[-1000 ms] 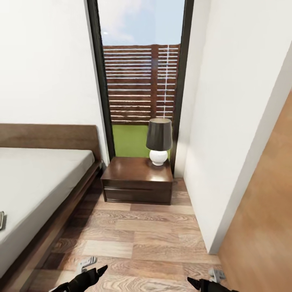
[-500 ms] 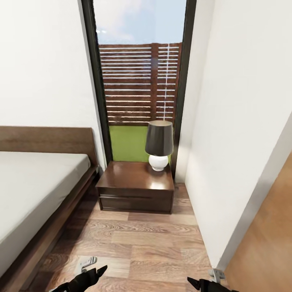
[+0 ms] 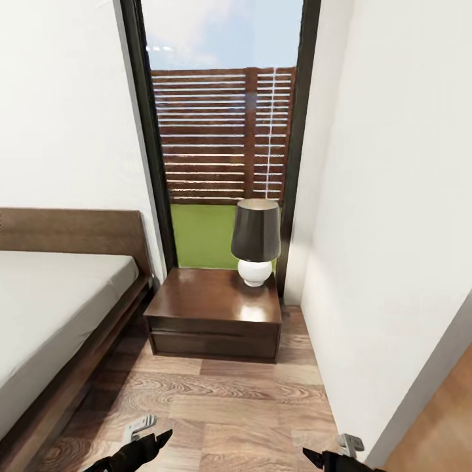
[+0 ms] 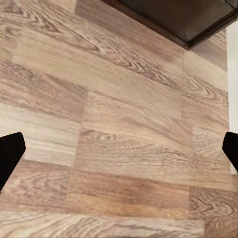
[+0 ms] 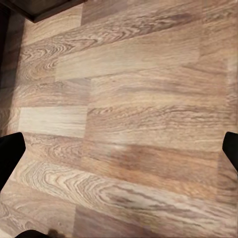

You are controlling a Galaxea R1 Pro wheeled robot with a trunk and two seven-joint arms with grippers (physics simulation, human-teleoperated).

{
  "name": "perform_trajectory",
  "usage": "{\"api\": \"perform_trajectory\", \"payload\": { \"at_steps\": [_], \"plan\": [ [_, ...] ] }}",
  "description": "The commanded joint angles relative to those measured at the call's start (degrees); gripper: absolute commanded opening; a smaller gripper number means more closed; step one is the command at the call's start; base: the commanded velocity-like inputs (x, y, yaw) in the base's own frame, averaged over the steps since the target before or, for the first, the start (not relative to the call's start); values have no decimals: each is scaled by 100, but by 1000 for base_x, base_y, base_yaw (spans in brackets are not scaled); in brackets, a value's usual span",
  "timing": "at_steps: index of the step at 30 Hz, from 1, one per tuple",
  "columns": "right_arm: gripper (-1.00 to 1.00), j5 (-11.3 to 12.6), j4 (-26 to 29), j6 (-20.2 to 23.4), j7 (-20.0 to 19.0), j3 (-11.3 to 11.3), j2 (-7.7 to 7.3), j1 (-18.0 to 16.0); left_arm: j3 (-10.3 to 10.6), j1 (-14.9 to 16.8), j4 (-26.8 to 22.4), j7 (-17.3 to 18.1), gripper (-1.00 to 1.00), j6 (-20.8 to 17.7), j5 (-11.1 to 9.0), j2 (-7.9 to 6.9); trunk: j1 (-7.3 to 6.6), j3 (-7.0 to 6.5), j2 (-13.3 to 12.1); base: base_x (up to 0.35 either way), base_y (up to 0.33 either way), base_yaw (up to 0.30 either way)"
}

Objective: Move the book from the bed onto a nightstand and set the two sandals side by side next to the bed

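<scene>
Head view: our left gripper and right gripper sit low over the plank floor. Wrist views show both sets of fingers spread wide, nothing held. We have an open floor lane between the bed frame edge on the left and the white wall on the right. The nightstand ends the lane, with a lamp on its top's far right corner and a black-framed window behind. Versus a second ago our camera moved forward; the book at the bed's near edge has left frame.
</scene>
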State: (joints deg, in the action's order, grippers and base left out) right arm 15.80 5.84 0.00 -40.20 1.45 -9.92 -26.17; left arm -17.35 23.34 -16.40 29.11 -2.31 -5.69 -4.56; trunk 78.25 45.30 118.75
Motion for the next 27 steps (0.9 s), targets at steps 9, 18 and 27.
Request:
{"api": "perform_trajectory", "payload": {
  "at_steps": [9,18,27],
  "plan": [
    [100,10,-4,0,-15,13,-1,-3,-5,4,5,25,100,-24,-55,-1,2,6,2,308,-87,264],
    [100,10,-4,0,-14,13,-1,-3,-5,4,5,25,100,-24,-55,-1,2,6,2,266,-54,284],
    [100,10,-4,0,-14,13,2,-3,-5,4,5,25,100,-24,-55,-1,2,6,2,149,-3,285]
  ]
}}
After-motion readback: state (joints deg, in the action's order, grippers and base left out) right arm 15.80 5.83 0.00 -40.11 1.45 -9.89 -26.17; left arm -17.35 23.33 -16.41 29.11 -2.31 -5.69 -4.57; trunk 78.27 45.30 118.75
